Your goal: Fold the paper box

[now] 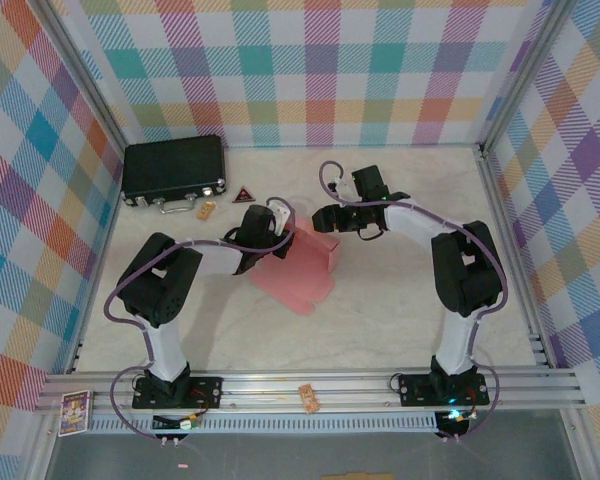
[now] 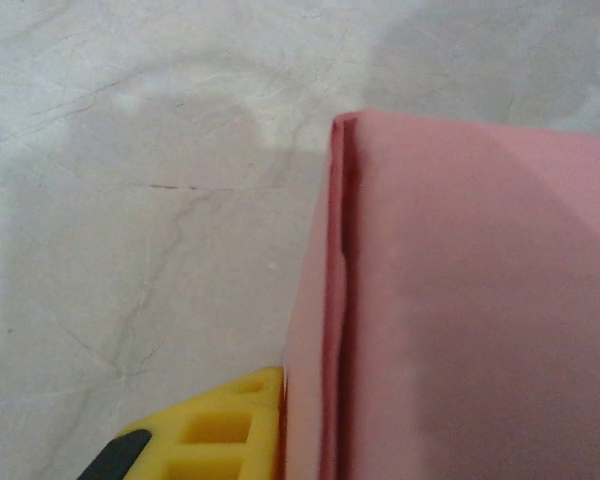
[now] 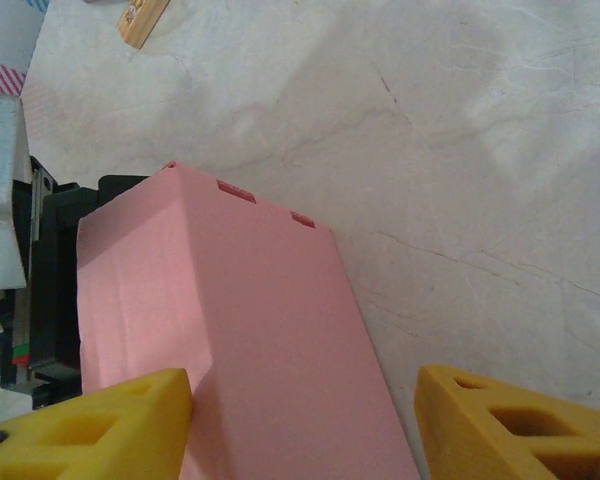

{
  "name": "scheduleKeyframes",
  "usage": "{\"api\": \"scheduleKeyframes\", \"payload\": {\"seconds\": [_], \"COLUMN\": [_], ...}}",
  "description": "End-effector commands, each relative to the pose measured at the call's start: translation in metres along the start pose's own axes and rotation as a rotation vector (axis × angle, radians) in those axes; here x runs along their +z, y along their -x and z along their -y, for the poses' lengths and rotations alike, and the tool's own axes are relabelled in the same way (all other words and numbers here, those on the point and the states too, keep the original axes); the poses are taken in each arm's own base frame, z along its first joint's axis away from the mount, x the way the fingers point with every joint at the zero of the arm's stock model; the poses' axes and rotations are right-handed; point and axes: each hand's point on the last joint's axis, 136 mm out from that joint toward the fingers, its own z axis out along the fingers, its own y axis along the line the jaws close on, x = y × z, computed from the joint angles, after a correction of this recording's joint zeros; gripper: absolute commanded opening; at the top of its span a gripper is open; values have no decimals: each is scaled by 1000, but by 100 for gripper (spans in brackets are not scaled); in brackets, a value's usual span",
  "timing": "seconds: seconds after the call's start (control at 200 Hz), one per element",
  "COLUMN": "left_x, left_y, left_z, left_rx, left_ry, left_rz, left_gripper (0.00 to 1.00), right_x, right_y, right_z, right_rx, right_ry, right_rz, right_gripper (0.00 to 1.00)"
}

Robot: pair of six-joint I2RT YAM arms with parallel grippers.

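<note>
Salmon-pink thin-card paper box [image 1: 302, 268] stands half formed near mid-table, between both arms. The yellow-padded left gripper [image 1: 273, 218] is pinched narrow on its upright wall, apparently to steady the fold. The yellow-padded right gripper [image 3: 302, 400] is part shut with its jaws on either side of the box, likely to hold it. Pale marbled table [image 1: 400, 300] lies beneath.

We see the paper box [image 2: 480, 300] filling the right half of the frame, its salmon-pink card plain and smooth. Its left edge runs from the top centre down to the bottom, and there two layers lie close together with a thin dark gap between them. At the bottom, left of centre, a yellow fingertip [image 2: 220, 440] touches this edge. The pale veined table [image 2: 130, 200] takes the left half.
</note>
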Motion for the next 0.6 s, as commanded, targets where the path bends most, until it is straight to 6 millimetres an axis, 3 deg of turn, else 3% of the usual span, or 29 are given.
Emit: {"api": "scheduleKeyframes", "payload": {"seconds": [0.0,0.285,0.595], "left_x": [8,11,18], "left_y": [2,6,13], "left_z": [6,1,5], "left_rx": [-13,-58,-101], "left_ry": [13,64,93], "left_rz": [3,21,40], "left_gripper": [14,7,7], "right_x": [8,17,24], "right_y": [1,-5,-9], "right_z": [-10,-10,-7], "right_rx": [10,48,92], "right_ry": [46,56,62], "right_rz": [-9,-34,-46], "right_gripper": [61,61,61]}}
